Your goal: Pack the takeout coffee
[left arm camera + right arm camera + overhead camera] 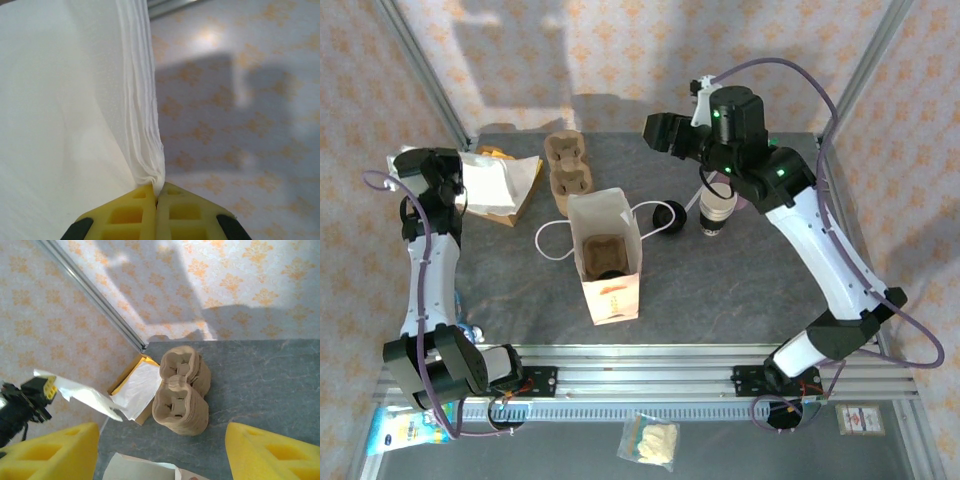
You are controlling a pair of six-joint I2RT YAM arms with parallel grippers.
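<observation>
- Yellow fingers (130,215) of the left end effector (156,192) are pressed together, pinching a thin white paper sheet (75,125).
- Right end effector (660,131) — spread wide.
- On the grey worktop (740,290) stands the small white paper cup with a dark lower band (717,212) — right of the white paper bag (610,290).

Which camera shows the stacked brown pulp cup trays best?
The right wrist view: the stacked brown pulp cup trays sit close, whole and unobstructed. The top view shows them smaller, beyond the white paper bag.
</observation>
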